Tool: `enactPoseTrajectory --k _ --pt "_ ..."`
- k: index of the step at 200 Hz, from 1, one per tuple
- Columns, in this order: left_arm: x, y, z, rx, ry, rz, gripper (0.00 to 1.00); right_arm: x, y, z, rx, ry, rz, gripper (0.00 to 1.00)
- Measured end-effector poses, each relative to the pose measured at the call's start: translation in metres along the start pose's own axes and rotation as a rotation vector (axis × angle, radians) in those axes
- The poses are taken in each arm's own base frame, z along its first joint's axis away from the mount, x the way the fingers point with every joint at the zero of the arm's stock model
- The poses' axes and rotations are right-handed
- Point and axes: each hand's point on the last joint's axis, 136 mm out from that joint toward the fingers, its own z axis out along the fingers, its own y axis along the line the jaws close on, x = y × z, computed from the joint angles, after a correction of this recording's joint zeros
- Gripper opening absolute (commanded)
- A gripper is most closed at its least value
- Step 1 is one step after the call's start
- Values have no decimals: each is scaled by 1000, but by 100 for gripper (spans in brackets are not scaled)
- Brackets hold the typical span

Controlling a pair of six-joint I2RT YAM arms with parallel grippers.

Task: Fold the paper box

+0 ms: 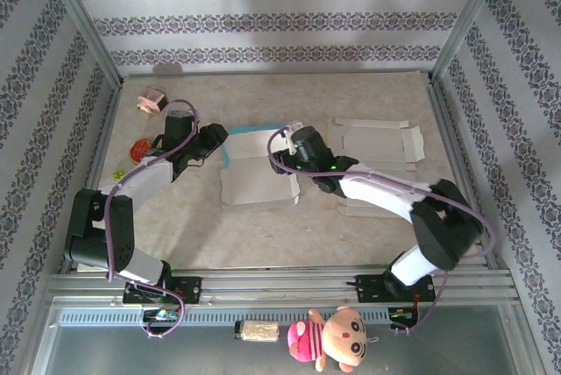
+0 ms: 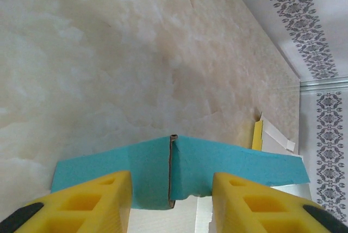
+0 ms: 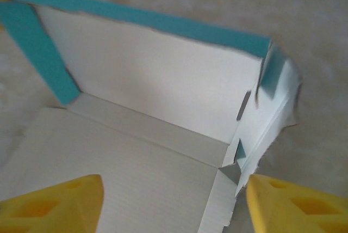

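Left wrist — left gripper (image 2: 170, 181) part shut, holding paper box (image 2: 239, 162) flap | right gripper (image 3: 174, 184) spread over box floor.

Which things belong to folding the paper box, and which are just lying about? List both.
For the job: paper box; left end effector, gripping its teal wall; right end effector, open over its inside.
Lying about: flat cardboard blanks; small pink object; plush doll.

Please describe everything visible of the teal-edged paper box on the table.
The paper box is half-folded corrugated card, white inside, teal outside. Its base lies flat on the table; the far wall stands up. The left end effector grips a teal fold, jaws part shut; the right end effector hovers open over the base.
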Motion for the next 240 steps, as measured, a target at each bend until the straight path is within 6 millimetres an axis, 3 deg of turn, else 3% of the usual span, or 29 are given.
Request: enactPoseTrajectory --k 19,37,64,81,125,194,240 --pt "-1 -1 0 2 0 13 42 -16 -14 -22 -38 -52 -8 65" --pt "-1 0 2 -1 3 19 42 -27 -46 -34 -28 -90 5 58" --pt "0 0 2 1 8 21 42 -27 -96 -33 3 -84 8 59" --pt "2 -1 3 9 15 21 42 -16 -110 -22 10 -39 -56 62" --pt "3 -2 4 17 24 25 41 5 -112 10 -72 75 -269 58" --pt "8 -1 5 36 31 32 40 -5 -101 36 -239 75 -516 44" --pt "8 -1 5 36 31 34 40 -3 -89 45 -313 62 -648 41"
